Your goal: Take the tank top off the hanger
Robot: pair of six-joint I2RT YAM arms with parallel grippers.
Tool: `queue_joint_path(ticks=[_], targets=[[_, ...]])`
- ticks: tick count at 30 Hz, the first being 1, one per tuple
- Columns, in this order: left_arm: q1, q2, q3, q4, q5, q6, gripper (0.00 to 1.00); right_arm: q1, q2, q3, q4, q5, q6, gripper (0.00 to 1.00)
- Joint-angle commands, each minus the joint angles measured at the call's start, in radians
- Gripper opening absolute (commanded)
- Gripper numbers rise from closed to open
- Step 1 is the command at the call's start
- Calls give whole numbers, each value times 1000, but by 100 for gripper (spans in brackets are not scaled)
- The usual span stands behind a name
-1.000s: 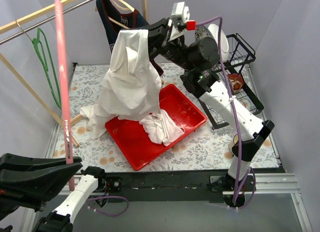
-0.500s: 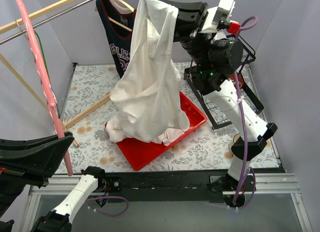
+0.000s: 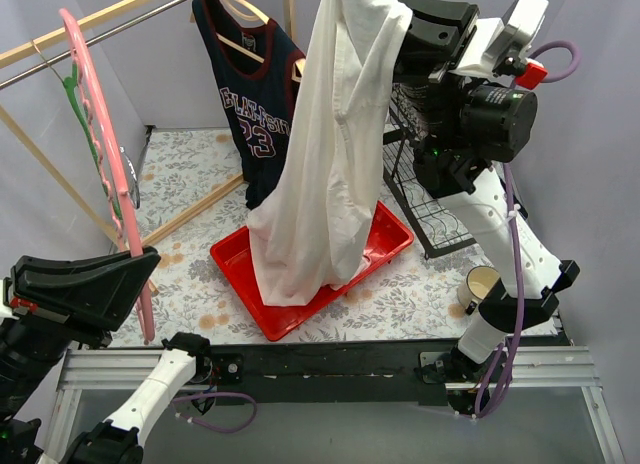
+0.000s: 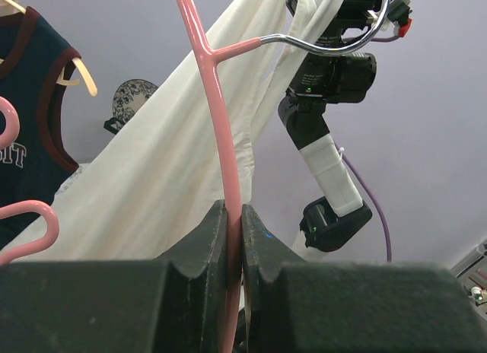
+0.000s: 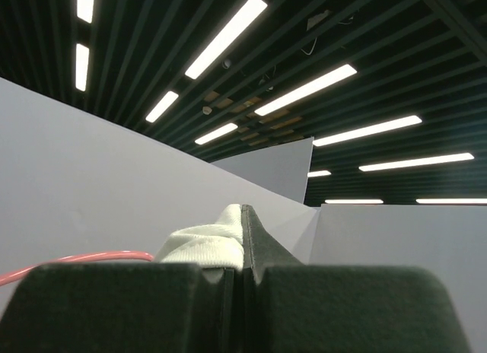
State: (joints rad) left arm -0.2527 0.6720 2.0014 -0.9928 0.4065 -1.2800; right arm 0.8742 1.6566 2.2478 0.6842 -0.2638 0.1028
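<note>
Higher now than half a second ago, the tank top (image 3: 325,164) hangs full-length from the right gripper (image 5: 240,224), which is pinched on its strap, with the hem over the tray (image 3: 236,265). Well apart to the left, the hanger (image 4: 215,102) stands bare, its stem clamped in the left gripper (image 4: 234,216). Removal looks done; only setting it down remains.

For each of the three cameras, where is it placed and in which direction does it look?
Top external: above and behind the arms, looking down at the table; both arms show.
Left wrist: on the left gripper, looking up along the pink hanger; its fingers show.
Right wrist: on the right gripper, facing the ceiling lights; its fingers show.
Shared: all three show the white tank top.
</note>
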Motion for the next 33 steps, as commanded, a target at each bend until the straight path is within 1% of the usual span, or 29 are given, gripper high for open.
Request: queue_joint_path(ticks=[1, 4, 8, 9, 11, 12, 15, 16, 17, 18, 19, 21, 22, 28, 32, 33], targets=[[-3, 24, -23, 49, -12, -12, 0, -6, -15, 18, 28, 41, -43, 1], [-5, 23, -35, 52, -11, -18, 0, -6, -15, 10, 3, 22, -45, 1], [-3, 23, -32, 54, -17, -21, 0, -7, -69, -108, -11, 5, -35, 1], [-3, 23, -32, 57, -15, -21, 0, -7, -80, -161, -21, 5, -35, 1], [-5, 26, -32, 63, -18, -18, 0, -11, -115, -221, -12, -55, -40, 1], [-3, 31, -30, 65, -20, -15, 0, -11, -118, -229, -31, -83, -41, 1], [-3, 44, 6, 48, -34, 11, 0, -11, -89, -159, -138, -173, -11, 1], [-6, 44, 10, 46, -41, 13, 0, -11, -96, -177, -178, -193, 0, 1], [-8, 43, 5, 48, -46, 13, 0, -11, -113, -223, -176, -195, 3, 1], [-8, 41, -3, 49, -54, 13, 0, -11, -136, -284, -167, -184, -2, 1], [-10, 37, -9, 49, -58, 14, 0, -11, -190, -442, -129, -131, -6, 1], [-8, 35, -30, 45, -64, 11, 0, -11, -237, -571, -104, -62, -15, 1], [-8, 35, -33, 39, -77, 10, 0, -11, -262, -658, -107, -1, -28, 1], [-8, 49, -38, 16, -121, -2, 0, -11, -256, -728, -328, 194, -100, 1], [-8, 44, -59, 29, -144, -12, 0, -11, -297, -852, -408, 305, -75, 1], [-8, 47, -64, 31, -144, -12, 0, -11, -323, -948, -417, 311, -33, 1]])
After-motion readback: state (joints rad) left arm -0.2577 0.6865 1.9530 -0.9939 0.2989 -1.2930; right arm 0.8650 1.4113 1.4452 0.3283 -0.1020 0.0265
